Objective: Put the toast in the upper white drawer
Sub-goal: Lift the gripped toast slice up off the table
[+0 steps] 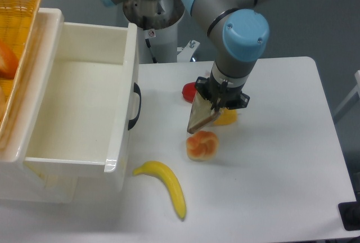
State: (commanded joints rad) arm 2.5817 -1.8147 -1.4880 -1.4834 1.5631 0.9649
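The toast point(199, 117), a light-brown slice with a darker crust, hangs tilted on edge above the table, pinched at its top by my gripper point(215, 103). The gripper is shut on it, and its fingers are mostly hidden under the wrist. The upper white drawer point(90, 46) stands pulled open at the left, its inside bare, with its black curved handle point(134, 106) facing the toast. The toast is well to the right of the drawer's front wall, just above the bread roll.
A round golden-brown bread roll point(202, 145) lies right below the toast. A banana point(165, 183) lies near the front. A red object point(189, 91) and a yellow-orange one point(227, 117) sit behind the gripper. A yellow wicker basket point(17, 40) tops the drawer unit at far left.
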